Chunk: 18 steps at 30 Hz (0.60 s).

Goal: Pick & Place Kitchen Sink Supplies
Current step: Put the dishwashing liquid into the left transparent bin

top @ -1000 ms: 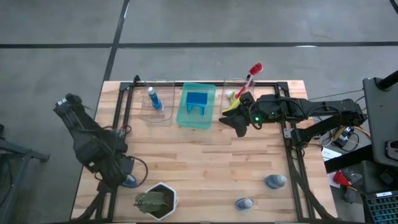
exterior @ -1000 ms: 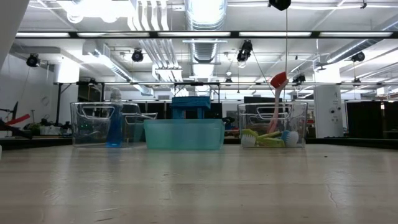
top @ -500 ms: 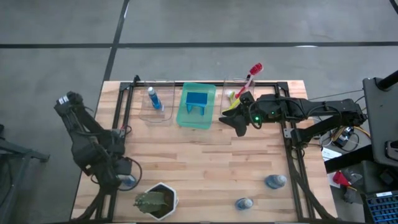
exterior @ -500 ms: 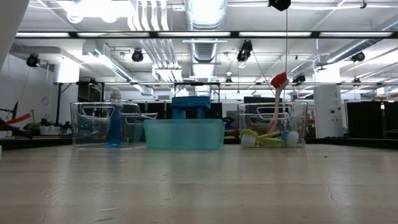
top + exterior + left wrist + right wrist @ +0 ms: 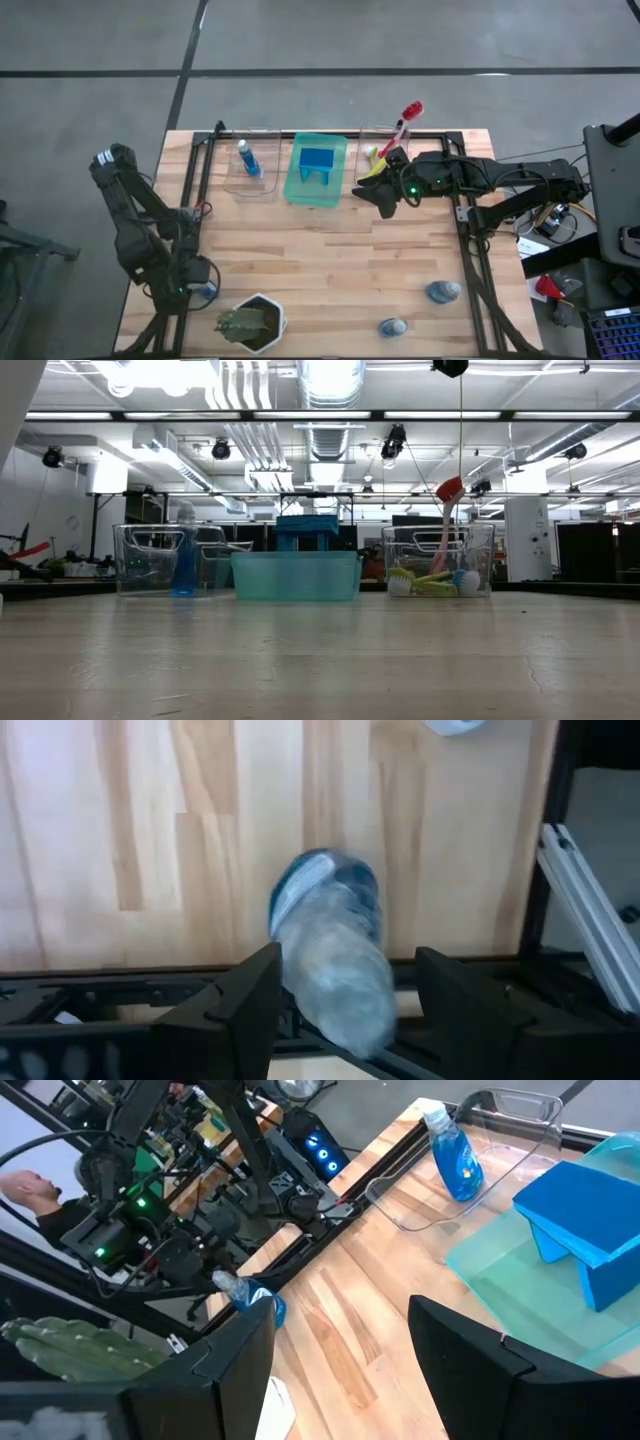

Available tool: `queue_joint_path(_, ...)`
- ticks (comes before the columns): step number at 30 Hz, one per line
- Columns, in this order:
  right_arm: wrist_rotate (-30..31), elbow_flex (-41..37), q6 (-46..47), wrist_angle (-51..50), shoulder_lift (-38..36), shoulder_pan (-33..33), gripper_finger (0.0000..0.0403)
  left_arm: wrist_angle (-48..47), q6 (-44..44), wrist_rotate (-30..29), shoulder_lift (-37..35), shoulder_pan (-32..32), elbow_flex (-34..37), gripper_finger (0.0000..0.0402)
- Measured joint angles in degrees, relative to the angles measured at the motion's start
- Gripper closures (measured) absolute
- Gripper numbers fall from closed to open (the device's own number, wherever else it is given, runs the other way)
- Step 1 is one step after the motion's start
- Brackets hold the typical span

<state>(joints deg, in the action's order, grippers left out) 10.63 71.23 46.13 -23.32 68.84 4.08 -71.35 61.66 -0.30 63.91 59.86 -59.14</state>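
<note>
A small blue bottle [image 5: 208, 291] with a pale cap stands at the table's near-left corner. My left gripper [image 5: 345, 1010] is open, one finger on each side of this bottle [image 5: 330, 950]. A gap shows at one finger, and I cannot tell whether the other touches. My right gripper [image 5: 345, 1370] is open and holds nothing; it waits by the clear brush bin [image 5: 385, 150]. Two more bottles [image 5: 443, 291] [image 5: 392, 327] lie near the table's near-right corner. Another blue bottle [image 5: 245, 157] stands in the left clear bin. A blue stand sits in the green tray.
A red brush [image 5: 405, 120] sticks up out of the brush bin, with other brushes [image 5: 430, 580] lying inside. The plant in its white pot [image 5: 252, 322] stands close to my left gripper, toward the near edge. Black frame rails [image 5: 560, 870] run along the table's sides.
My left arm has shifted its pose and its gripper has eased slightly toward the table's near edge beside the blue bottle. The bottle has stayed where it stood.
</note>
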Motion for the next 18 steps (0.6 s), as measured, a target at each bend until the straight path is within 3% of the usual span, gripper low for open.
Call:
queue_joint_path(8, 0.1, 0.0, 0.4, 0.1, 0.0, 0.0, 0.0177, 0.0, 1.1, -0.1, -0.2, 0.0, 1.1, 0.019)
queue_joint_path(18, 1.4, 0.0, 0.3, 0.1, 0.0, 0.0, 0.0177, 2.4, 1.5, 0.2, -0.2, 0.0, 1.2, 0.027)
